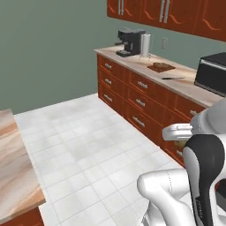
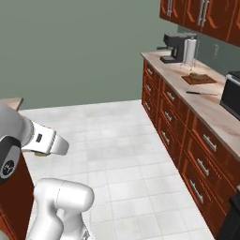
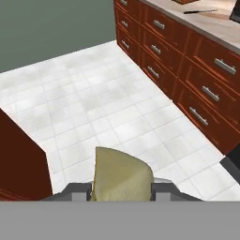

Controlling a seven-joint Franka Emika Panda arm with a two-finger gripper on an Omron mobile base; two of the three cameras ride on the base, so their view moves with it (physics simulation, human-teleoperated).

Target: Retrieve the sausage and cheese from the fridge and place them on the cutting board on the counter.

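Note:
A yellowish-tan cheese (image 3: 121, 176) chunk sits between my two dark fingertips, and my gripper (image 3: 121, 191) is shut on it, held over the white tiled floor. A sliver of the cheese (image 2: 43, 153) shows under my hand. The brown cutting board (image 1: 161, 67) (image 2: 199, 78) lies far ahead on the marbled counter (image 1: 132, 59) (image 2: 208, 105), next to the paper-towel roll. The sausage and the fridge are out of view.
A black coffee machine (image 1: 129, 42) and a paper-towel roll (image 1: 145, 45) stand at the counter's far end. A knife (image 1: 173, 78) lies on the near side of the board, beside a black appliance (image 1: 212, 73). A second counter (image 1: 13, 163) stands on the left across open floor.

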